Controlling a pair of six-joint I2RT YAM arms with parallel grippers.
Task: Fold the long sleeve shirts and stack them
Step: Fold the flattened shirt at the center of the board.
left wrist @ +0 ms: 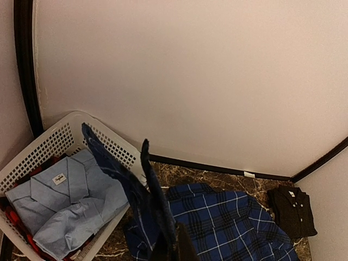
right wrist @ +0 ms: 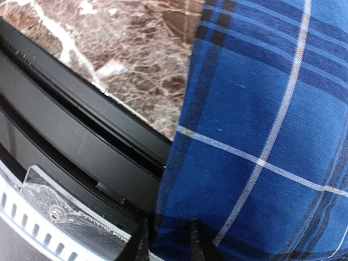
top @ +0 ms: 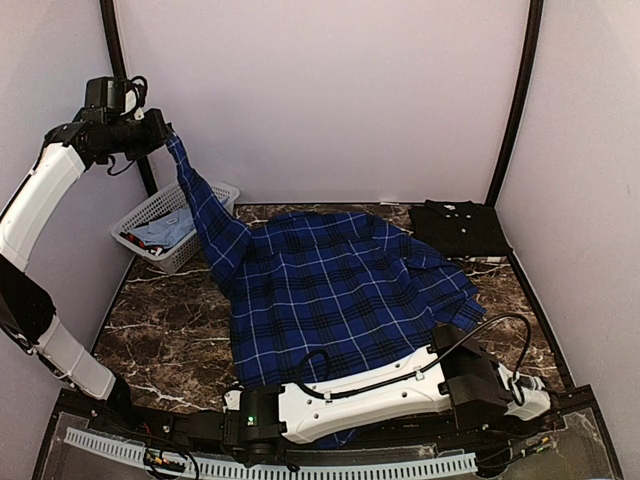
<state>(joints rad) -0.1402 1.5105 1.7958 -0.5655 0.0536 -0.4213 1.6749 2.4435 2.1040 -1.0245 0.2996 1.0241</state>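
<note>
The royal-blue plaid shirt lies spread over the middle of the marble table. My left gripper is raised high at the back left. It is shut on one end of the shirt, which hangs from it as a long strip down to the table; in the left wrist view the cloth runs up between the dark fingers. My right gripper is low at the table's front edge, its fingers a little apart at the plaid hem. In the top view it is mostly hidden under its own arm. The black shirt lies folded at the back right.
A white lattice basket stands at the back left, holding a folded light-blue shirt and red cloth. The right arm lies across the front of the table. A black rail runs along the front edge. Walls close the back and sides.
</note>
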